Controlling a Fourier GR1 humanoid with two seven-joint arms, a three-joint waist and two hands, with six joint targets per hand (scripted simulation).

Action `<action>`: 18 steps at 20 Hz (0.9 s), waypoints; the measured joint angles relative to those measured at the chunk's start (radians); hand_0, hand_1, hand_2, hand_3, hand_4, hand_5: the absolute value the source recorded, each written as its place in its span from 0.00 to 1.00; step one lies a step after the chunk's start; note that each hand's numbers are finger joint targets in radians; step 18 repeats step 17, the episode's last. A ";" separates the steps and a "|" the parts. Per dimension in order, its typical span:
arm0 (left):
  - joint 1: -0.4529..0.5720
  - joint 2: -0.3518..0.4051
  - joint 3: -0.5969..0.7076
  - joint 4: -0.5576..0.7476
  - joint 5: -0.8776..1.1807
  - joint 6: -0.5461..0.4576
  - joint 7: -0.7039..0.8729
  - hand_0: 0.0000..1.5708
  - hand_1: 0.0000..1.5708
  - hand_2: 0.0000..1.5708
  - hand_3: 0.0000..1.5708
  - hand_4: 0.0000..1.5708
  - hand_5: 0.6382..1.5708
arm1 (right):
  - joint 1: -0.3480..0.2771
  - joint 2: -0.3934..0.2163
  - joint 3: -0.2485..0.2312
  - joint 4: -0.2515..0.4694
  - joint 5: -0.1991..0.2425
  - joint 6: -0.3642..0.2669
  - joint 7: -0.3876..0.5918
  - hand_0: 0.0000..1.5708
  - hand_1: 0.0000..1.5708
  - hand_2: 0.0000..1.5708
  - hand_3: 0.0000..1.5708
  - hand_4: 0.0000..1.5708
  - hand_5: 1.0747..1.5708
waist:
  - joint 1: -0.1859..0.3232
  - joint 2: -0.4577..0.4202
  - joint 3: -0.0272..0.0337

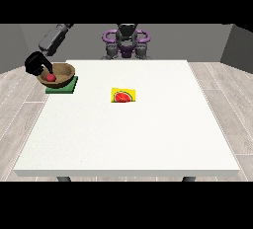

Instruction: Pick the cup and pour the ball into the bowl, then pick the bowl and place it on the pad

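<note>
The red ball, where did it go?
In the front view the ball is inside the bowl at the table's far left corner, on the green pad, beside the robot hand.

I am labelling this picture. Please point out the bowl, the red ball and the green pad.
bowl (65, 70): front view, on its right rim.
red ball (50, 77): front view, its middle.
green pad (63, 88): front view, front edge.
</note>
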State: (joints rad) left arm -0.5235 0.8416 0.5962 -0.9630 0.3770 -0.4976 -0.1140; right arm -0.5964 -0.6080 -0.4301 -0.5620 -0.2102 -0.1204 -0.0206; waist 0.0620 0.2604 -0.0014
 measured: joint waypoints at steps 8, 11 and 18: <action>-0.021 0.033 0.005 0.013 0.017 -0.011 -0.013 0.00 0.00 0.00 0.00 0.76 1.00 | -0.051 -0.035 0.020 0.020 0.023 0.003 -0.011 0.00 0.00 0.13 0.00 0.00 0.74 | 0.021 0.049 0.0014; -0.019 0.037 -0.002 0.015 0.011 -0.009 -0.019 0.00 0.00 0.00 0.00 0.77 1.00 | -0.057 -0.019 0.053 0.023 0.049 0.006 -0.001 0.00 0.00 0.00 0.00 0.00 0.67 | 0.030 0.040 0.0014; 0.003 -0.045 -0.053 -0.057 0.010 0.040 0.022 0.00 0.00 0.00 0.00 0.76 1.00 | -0.072 -0.048 0.090 0.054 0.082 0.048 0.048 0.00 0.00 0.00 0.00 0.13 0.61 | 0.032 -0.031 0.0023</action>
